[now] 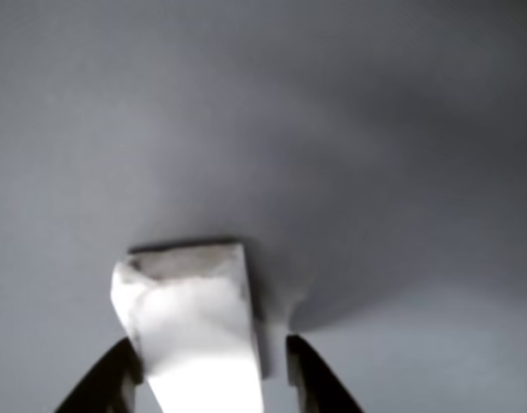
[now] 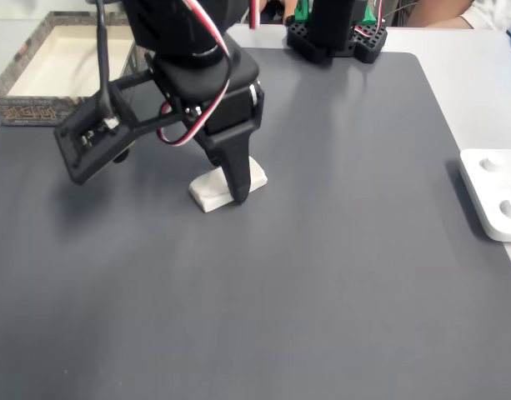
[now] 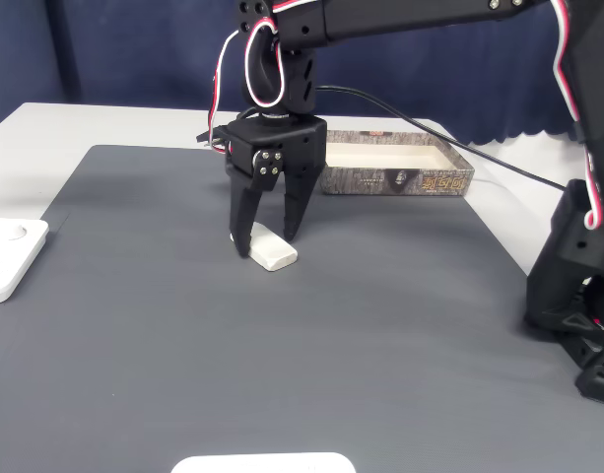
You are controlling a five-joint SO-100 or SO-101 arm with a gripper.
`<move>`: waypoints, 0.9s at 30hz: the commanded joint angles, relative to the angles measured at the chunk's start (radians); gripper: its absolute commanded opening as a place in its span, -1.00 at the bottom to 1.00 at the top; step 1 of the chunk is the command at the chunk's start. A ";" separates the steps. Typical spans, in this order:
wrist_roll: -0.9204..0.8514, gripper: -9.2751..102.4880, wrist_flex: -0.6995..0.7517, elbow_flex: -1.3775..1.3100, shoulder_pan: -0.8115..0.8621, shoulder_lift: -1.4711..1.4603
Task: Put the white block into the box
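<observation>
The white block (image 3: 270,252) lies flat on the dark grey mat, small and rounded, with a rough end face (image 1: 181,262) turned away from the wrist camera. My gripper (image 3: 265,239) is lowered over it, open, one black finger on each side. In the other view the left finger (image 1: 108,383) sits close against the block (image 1: 199,335), while a small gap separates the right finger (image 1: 310,374) from it. A fixed view shows the gripper (image 2: 234,190) lowered around the block (image 2: 209,193). The box (image 3: 395,181) with beige inside and speckled rim stands behind the arm, also at the mat's far left corner (image 2: 26,107).
A white rounded plastic device (image 2: 493,196) rests off the mat's right edge, seen at the left in the other fixed view (image 3: 6,258). Another white object (image 3: 262,463) pokes in at the bottom. The arm's black base (image 2: 334,37) stands at the mat's far edge.
</observation>
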 commanded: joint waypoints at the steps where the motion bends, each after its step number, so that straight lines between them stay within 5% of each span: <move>1: -0.018 -0.44 -0.009 -0.032 -0.014 0.009; 15: -0.058 -0.45 -0.074 -0.038 -0.048 -0.015; 23: -0.043 -0.86 -0.084 -0.058 -0.071 -0.023; 27: -0.037 -0.86 -0.087 -0.058 -0.074 -0.023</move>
